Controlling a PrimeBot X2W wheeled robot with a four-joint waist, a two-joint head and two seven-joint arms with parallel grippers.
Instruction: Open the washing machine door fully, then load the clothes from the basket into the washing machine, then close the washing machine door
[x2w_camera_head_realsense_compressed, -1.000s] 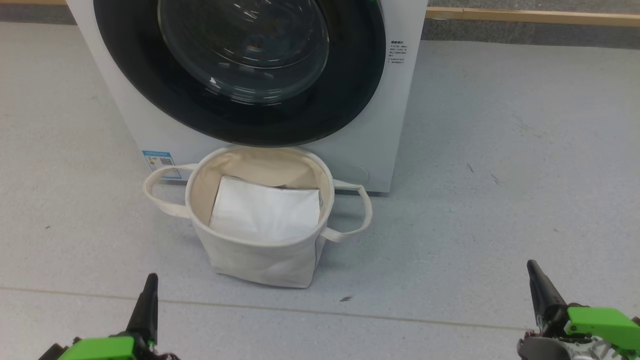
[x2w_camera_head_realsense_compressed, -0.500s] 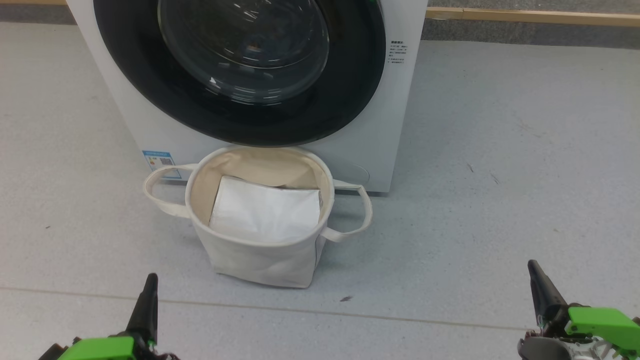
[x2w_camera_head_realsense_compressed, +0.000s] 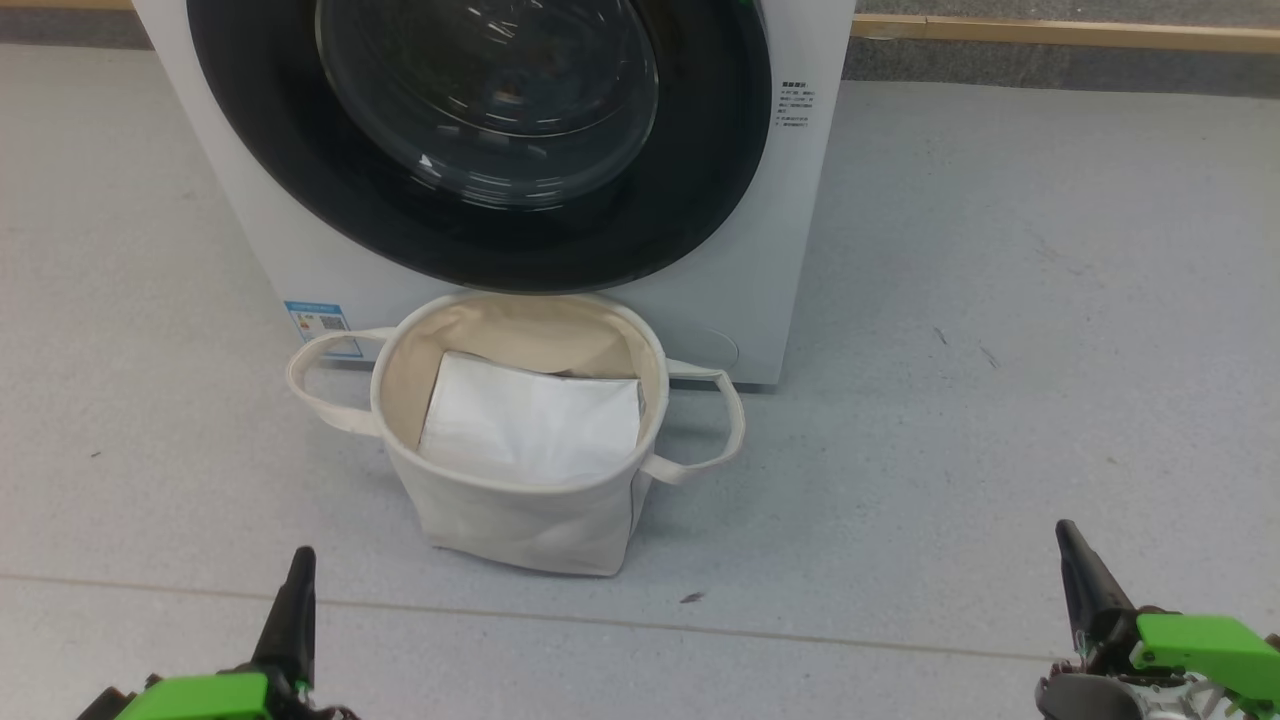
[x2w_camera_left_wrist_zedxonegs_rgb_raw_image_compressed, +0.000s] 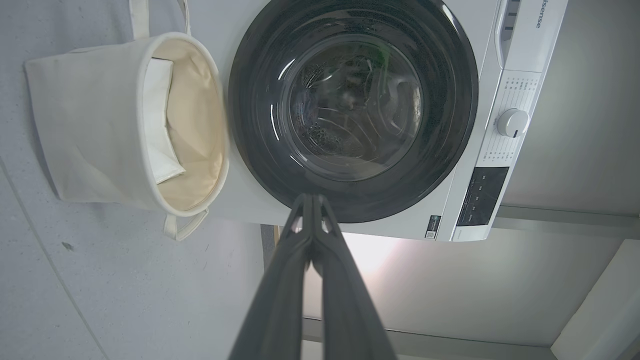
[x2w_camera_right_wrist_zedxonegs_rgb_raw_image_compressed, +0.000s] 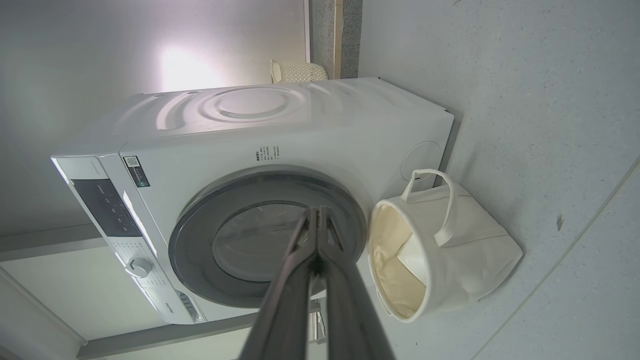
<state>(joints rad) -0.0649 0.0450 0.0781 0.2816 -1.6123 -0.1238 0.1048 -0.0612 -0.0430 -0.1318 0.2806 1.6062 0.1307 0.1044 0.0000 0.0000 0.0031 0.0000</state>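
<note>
Left pincer (x2w_camera_left_wrist_zedxonegs_rgb_raw_image_compressed: 311, 200) and right pincer (x2w_camera_right_wrist_zedxonegs_rgb_raw_image_compressed: 316, 212), both closed, face the washing machine.

Soft, even light from above leaves the grey floor (x2w_camera_head_realsense_compressed: 1000, 300) bright and almost shadowless. The basket (x2w_camera_head_realsense_compressed: 520, 520) throws only a faint shade at its foot. White streaks of glare cross the glass of the washing machine door (x2w_camera_head_realsense_compressed: 480, 100). In both wrist views a hot patch of light blooms on the wall (x2w_camera_right_wrist_zedxonegs_rgb_raw_image_compressed: 185, 65) behind the washing machine (x2w_camera_right_wrist_zedxonegs_rgb_raw_image_compressed: 325, 130). Straight lines bow toward the edges and the corners dim. The left gripper (x2w_camera_left_wrist_zedxonegs_rgb_raw_image_compressed: 311, 200) and right gripper (x2w_camera_right_wrist_zedxonegs_rgb_raw_image_compressed: 317, 212) go soft near the lens.
</note>
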